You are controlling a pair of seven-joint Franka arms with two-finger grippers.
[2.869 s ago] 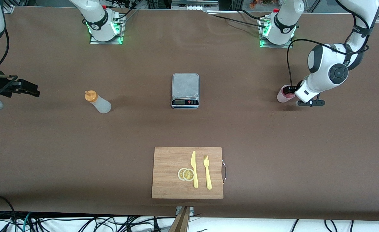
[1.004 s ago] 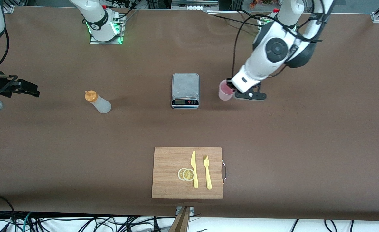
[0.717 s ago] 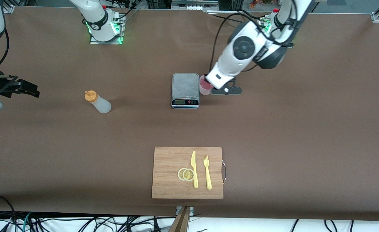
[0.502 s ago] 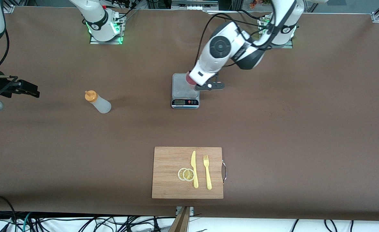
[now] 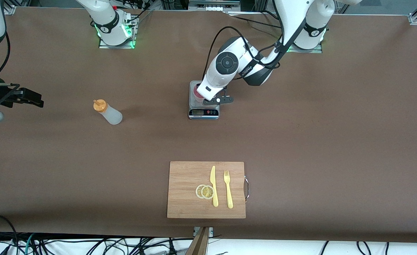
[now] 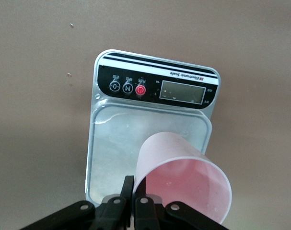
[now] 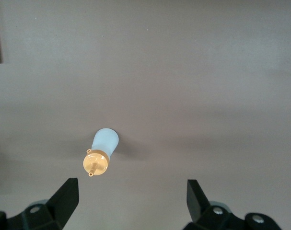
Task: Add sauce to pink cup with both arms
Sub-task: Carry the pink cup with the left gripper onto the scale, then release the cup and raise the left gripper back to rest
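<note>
Two arms, one busy. The left gripper is clamped on the pink cup, its fingers pinching the thin wall at the rim. That pinch looks chosen so the mouth is not blocked for pouring. The cup sits over the steel plate of the scale, in the upper middle of the front view. It leans a bit in the left wrist view, and I cannot tell whether its base touches the plate. It is probably going on the scale so the added sauce can be weighed; the display faces the front camera.

The sauce stands on the table, well apart from the scale toward the right arm's end, at about the same height in the frame, orange cap on. Nothing holds it.

The right gripper waits with its jaws spread wide and empty. It hangs at the frame edge at the right arm's end, with the bottle in its wrist view, so it looks lined up for a grab.

In the lower middle of the frame is a cutting board with a knife, a fork and lemon slices, untouched.

My read of what is left: set the cup down, fetch the bottle, squeeze.
</note>
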